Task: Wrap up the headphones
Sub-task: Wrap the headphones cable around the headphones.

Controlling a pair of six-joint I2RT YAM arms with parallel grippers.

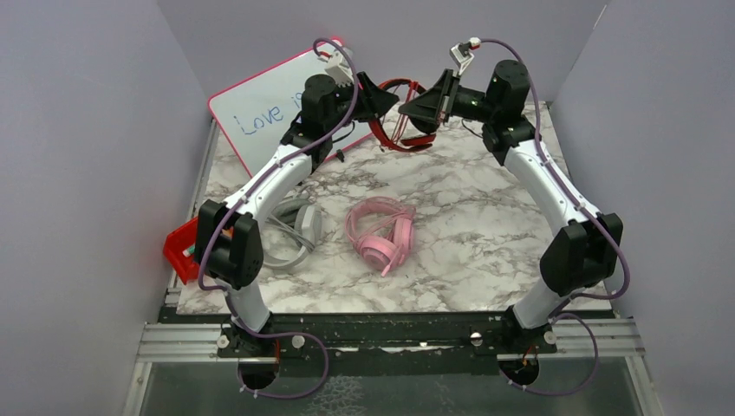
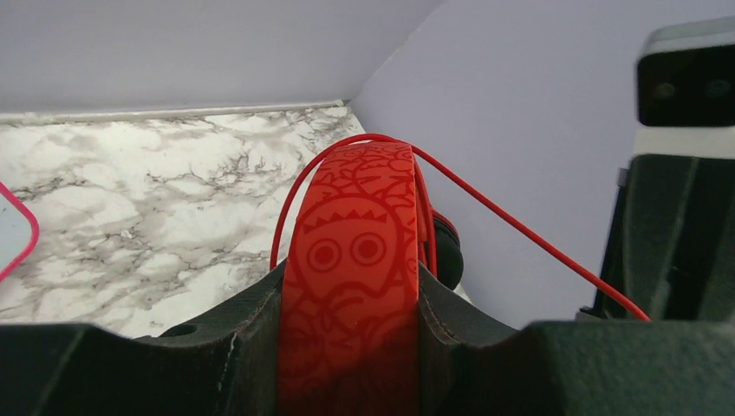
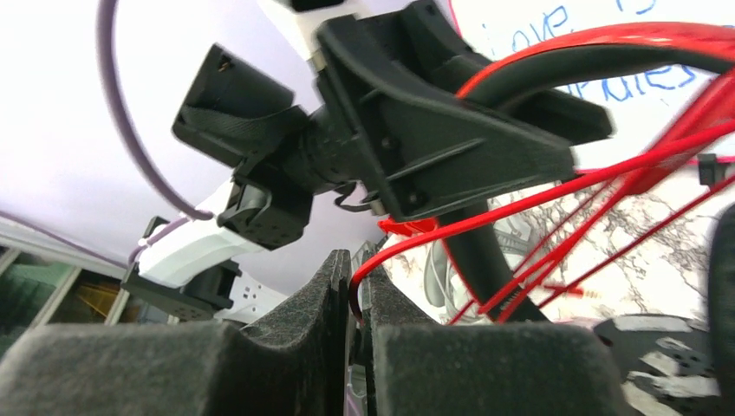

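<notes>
The red-and-black headphones [image 1: 394, 121] hang in the air at the back of the table, between my two grippers. My left gripper [image 2: 351, 321] is shut on their patterned red headband [image 2: 351, 251]. Loops of the thin red cable [image 2: 520, 227] run over the band. In the right wrist view my right gripper [image 3: 360, 277] pinches a bend of the red cable [image 3: 451, 227] between nearly closed jaws, just below the left gripper [image 3: 433, 130]. The pink headphones [image 1: 381, 232] lie mid-table. The grey headphones [image 1: 299, 227] lie at the left, partly hidden by the left arm.
A pink-framed whiteboard [image 1: 260, 108] leans against the back left wall. A red bin [image 1: 182, 250] sits at the table's left edge. Grey walls close in the marble table [image 1: 485, 217] on three sides.
</notes>
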